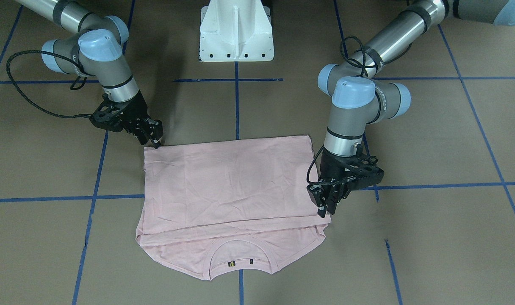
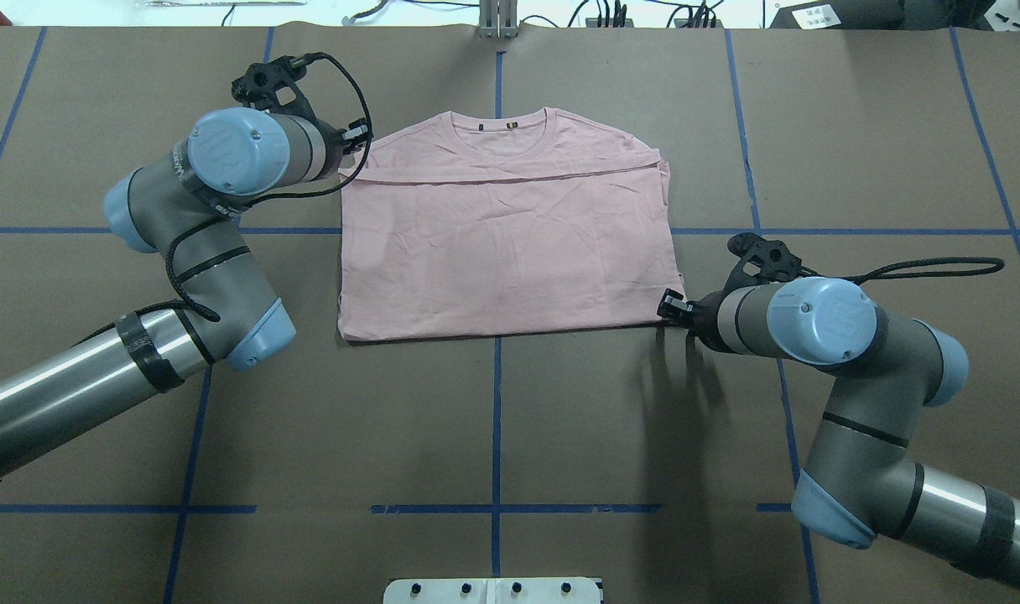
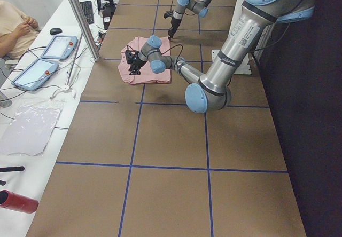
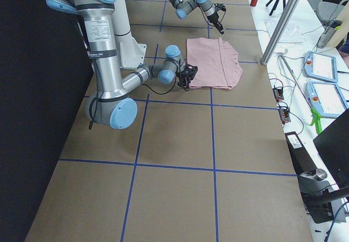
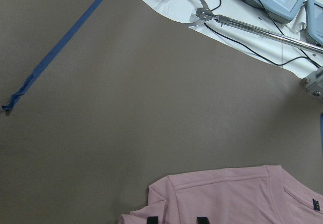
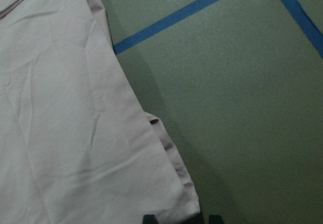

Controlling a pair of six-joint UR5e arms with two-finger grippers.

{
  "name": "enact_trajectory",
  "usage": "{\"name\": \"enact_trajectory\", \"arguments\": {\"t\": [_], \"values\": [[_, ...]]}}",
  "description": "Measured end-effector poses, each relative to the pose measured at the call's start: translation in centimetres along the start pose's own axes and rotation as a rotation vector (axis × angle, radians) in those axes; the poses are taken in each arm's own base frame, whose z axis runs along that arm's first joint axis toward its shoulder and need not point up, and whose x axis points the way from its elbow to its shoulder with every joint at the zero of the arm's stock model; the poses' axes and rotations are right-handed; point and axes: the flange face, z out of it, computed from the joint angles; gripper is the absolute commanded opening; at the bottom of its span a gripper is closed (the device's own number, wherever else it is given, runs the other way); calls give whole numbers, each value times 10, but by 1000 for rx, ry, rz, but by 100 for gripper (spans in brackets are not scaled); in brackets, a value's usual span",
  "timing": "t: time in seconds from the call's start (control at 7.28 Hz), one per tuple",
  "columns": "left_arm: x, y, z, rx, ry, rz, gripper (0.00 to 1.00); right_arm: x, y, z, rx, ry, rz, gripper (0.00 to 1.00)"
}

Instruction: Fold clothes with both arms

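The pale pink T-shirt (image 2: 510, 243) lies flat on the brown table, its lower half folded up over the front. The plain back shows, the collar (image 2: 502, 134) is at the far side, and the print is hidden. My left gripper (image 2: 357, 138) is at the shirt's far left shoulder corner. In the left wrist view its fingertips (image 5: 152, 219) stand apart over the cloth (image 5: 232, 196), so it is open. My right gripper (image 2: 669, 306) is at the near right folded corner. In the right wrist view its fingertips (image 6: 149, 218) stand apart around that corner (image 6: 176, 199), also open.
The white pedestal base (image 1: 236, 34) stands behind the shirt on the robot's side. Blue tape lines (image 2: 496, 419) cross the table. Beyond the far edge are a metal post (image 3: 80, 18), tablets (image 3: 59, 47) and cables.
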Motion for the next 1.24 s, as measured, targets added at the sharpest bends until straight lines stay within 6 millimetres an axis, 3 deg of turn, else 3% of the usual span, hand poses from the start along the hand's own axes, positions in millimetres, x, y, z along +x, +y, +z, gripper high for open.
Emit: {"name": "enact_trajectory", "arguments": {"t": [0.55, 0.82, 0.96, 1.24], "values": [[-3, 0, 1, 0, -5, 2, 37, -3, -10, -7, 9, -12, 2, 0], [-3, 0, 1, 0, -5, 1, 37, 4, -7, -28, -1, -34, 5, 0], [-1, 0, 0, 0, -2, -1, 37, 24, 8, -48, -35, -35, -7, 0], [2, 9, -15, -13, 30, -17, 37, 57, 68, -93, -169, -32, -44, 0]]}}
